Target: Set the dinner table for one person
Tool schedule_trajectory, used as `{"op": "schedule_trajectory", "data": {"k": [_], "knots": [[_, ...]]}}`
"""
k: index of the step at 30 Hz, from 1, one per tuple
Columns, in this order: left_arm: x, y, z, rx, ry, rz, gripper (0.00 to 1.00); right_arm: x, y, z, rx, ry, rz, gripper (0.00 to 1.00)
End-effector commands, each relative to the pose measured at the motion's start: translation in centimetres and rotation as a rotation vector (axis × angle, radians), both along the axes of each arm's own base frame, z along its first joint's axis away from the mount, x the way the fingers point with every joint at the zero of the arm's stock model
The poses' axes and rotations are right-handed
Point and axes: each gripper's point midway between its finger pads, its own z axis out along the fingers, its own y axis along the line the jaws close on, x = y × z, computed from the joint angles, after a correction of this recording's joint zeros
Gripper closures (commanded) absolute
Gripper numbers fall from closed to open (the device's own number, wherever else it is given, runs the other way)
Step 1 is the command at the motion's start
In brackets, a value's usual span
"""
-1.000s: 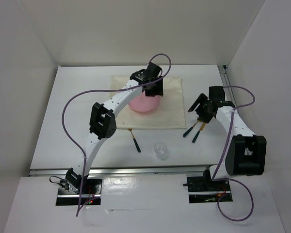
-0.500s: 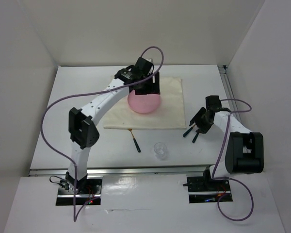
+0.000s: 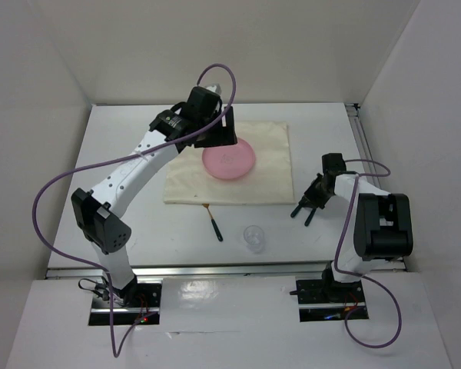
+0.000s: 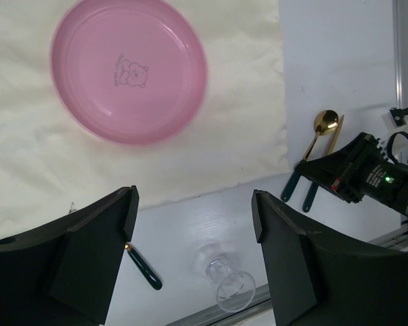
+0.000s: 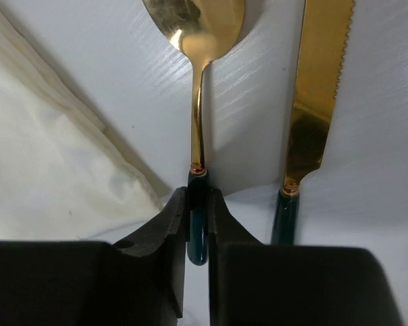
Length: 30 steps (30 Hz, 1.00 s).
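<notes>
The white table [image 3: 323, 131] fills the booth floor under both arms. The left gripper [image 4: 194, 200] hangs above the cloth [image 3: 269, 165] by the pink plate [image 4: 129, 68], fingers wide apart and empty. Right of the cloth, the right gripper [image 5: 197, 200] is clamped on the spoon [image 5: 198, 102] at its green handle, with the knife [image 5: 316, 88] just beside it.

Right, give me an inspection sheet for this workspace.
Surface: white table, cream cloth laid on it.
Job's things: pink plate on the cloth; spoon and knife side by side right of it; glass and third utensil nearer the arms.
Clutter: nothing seen.
Claws: left claw open above the cloth; right claw shut on the spoon's handle.
Cables: purple cables loop off both arms.
Surroundings: plain white walls.
</notes>
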Motion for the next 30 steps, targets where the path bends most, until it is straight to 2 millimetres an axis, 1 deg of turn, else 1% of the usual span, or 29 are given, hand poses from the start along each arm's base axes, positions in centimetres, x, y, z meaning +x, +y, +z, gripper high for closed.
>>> {"op": "schedule_trajectory", "data": {"k": [1,2,4,5,6,7,8,9,10,11,12,13,14,15,16,17,18,19,20,21,22,23,24,25,27,28,30], "knots": [[-0.2,1.9,1.1,0.03,-0.032,0.028,0.15,0.8,-0.6,-0.4,-0.028,-0.031,-0.012,0.9],[-0.3,2.0,0.9,0.036,-0.023,0.027,0.15,1.2,-1.1,0.4,-0.052,-0.039,-0.022,0.95],[-0.1,3.1,0.8,0.041,-0.016,0.05,0.15,1.7,-1.7,1.6,-0.086,-0.063,-0.028,1.0],[-0.6,3.4,0.6,0.049,-0.003,0.05,0.15,2.4,-2.1,3.1,-0.123,-0.097,-0.024,1.0],[-0.5,3.9,0.2,0.05,0.009,0.058,0.15,2.8,-1.9,4.1,-0.147,-0.123,0.002,1.0],[-0.7,4.6,0.9,0.042,-0.003,0.068,0.15,3.2,-1.9,5.2,-0.167,-0.148,0.004,1.0],[-0.8,5.5,0.1,0.047,0.018,0.092,0.15,4.4,-1.7,7.5,-0.195,-0.21,0.024,1.0],[-0.9,6.1,0.0,0.048,0.021,0.102,0.15,4.7,-0.8,8.2,-0.228,-0.226,0.079,1.0],[-0.9,6.6,0.5,0.029,0.008,0.121,0.15,5.3,-0.2,9.4,-0.236,-0.262,0.111,1.0],[-0.6,7.4,0.6,0.023,-0.001,0.141,0.15,6.5,0.7,10.8,-0.234,-0.304,0.149,1.0],[-0.9,7.5,-0.3,0.019,0.02,0.154,0.17,6.8,2.2,11.3,-0.192,-0.32,0.215,1.0],[-0.7,7.9,-0.4,-0.01,0.032,0.182,0.17,7.4,3.9,11.7,-0.183,-0.35,0.309,1.0],[-1.0,8.0,-1.0,-0.026,0.052,0.182,0.18,8.3,5.7,11.9,-0.136,-0.346,0.375,1.0],[-1.0,7.9,-1.3,-0.033,0.057,0.19,0.18,8.8,6.7,11.9,-0.122,-0.341,0.423,1.0],[-1.2,7.8,-1.9,-0.038,0.074,0.19,0.18,9.0,8.2,11.7,-0.125,-0.336,0.505,1.0],[-1.4,7.9,-2.0,-0.036,0.077,0.19,0.18,9.4,9.1,11.4,-0.123,-0.328,0.549,1.0],[-1.6,8.0,-2.7,-0.032,0.097,0.196,0.18,10.5,10.1,10.8,-0.118,-0.31,0.595,1.0],[-1.8,8.1,-3.2,-0.026,0.106,0.197,0.18,10.6,11.3,10.4,-0.116,-0.304,0.66,1.0],[-1.9,8.4,-3.2,-0.019,0.101,0.206,0.18,10.9,11.9,10.0,-0.108,-0.293,0.688,1.0],[-2.0,8.4,-3.5,-0.014,0.109,0.206,0.18,11.4,12.0,8.4,-0.11,-0.255,0.701,1.0],[-2.3,8.5,-3.5,-0.015,0.108,0.206,0.19,12.1,12.7,8.9,-0.109,-0.269,0.71,1.0],[-2.2,9.1,-4.0,-0.003,0.114,0.223,0.19,12.5,12.8,8.7,-0.115,-0.269,0.721,1.0],[-2.3,9.2,-3.5,-0.009,0.104,0.223,0.19,12.6,13.2,8.4,-0.113,-0.265,0.731,1.0],[-2.4,9.2,-3.9,-0.005,0.112,0.223,0.19,12.8,13.3,7.7,-0.107,-0.235,0.725,1.0],[-2.4,9.3,-3.9,0.003,0.109,0.216,0.19,12.8,13.3,6.9,-0.104,-0.205,0.727,1.0],[-2.0,9.8,-3.5,0.012,0.093,0.226,0.19,12.6,13.3,5.9,-0.101,-0.17,0.729,1.0],[-2.4,10.2,-3.9,0.031,0.108,0.236,0.19,12.2,13.2,4.9,-0.094,-0.131,0.722,1.0]]}}
